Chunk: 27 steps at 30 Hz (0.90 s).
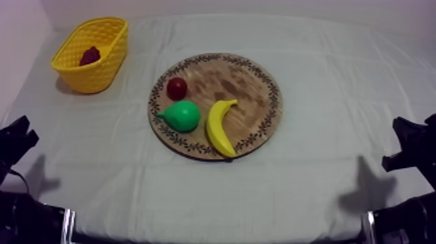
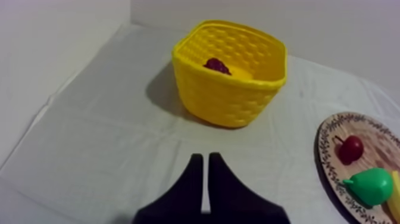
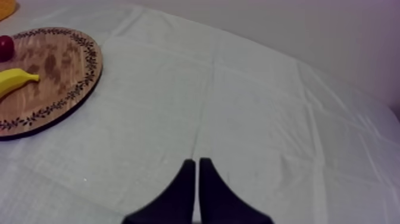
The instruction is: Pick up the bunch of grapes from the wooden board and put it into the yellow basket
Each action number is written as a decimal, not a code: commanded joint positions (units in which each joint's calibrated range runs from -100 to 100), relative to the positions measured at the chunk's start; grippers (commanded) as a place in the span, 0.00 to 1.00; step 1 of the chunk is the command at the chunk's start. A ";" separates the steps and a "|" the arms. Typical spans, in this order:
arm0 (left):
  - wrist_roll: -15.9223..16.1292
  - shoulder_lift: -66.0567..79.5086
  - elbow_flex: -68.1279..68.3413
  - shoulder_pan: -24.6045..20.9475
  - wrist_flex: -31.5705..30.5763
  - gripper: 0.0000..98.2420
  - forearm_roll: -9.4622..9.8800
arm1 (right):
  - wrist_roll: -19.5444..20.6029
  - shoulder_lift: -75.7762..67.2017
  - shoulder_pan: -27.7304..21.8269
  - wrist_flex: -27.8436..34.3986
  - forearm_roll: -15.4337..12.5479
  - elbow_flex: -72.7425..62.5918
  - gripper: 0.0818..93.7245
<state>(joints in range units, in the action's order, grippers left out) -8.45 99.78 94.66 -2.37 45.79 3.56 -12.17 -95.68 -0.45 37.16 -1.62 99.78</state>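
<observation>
I see the bunch of grapes (image 1: 89, 56) lying inside the yellow basket (image 1: 97, 76), well apart from the wooden board (image 1: 250, 87), which carries the small red fruit (image 1: 176, 87), pear (image 1: 182, 115) and banana (image 1: 219, 127).

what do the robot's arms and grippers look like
The left arm and right arm are black, each with a pale silvery band. The left gripper and right gripper each have two matte black fingers, broad at the base and tapering to narrow tips.

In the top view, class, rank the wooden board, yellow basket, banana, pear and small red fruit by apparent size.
wooden board
yellow basket
banana
pear
small red fruit
Banana and pear look close.
</observation>
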 commanded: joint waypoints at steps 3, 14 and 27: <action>0.85 0.03 1.07 -0.38 -1.47 0.00 -1.05 | -0.06 0.00 0.00 0.01 -0.02 -0.01 0.00; 4.19 0.05 1.91 -0.34 -3.00 0.00 -1.90 | -0.01 0.00 0.00 0.01 -0.02 -0.01 0.00; 10.03 0.05 2.43 1.16 -4.44 0.00 -1.97 | -0.02 0.00 0.00 0.01 -0.02 -0.01 0.00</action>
<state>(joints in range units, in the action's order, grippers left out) 1.24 99.83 97.04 -1.23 41.38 1.60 -12.21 -95.68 -0.45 37.16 -1.62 99.78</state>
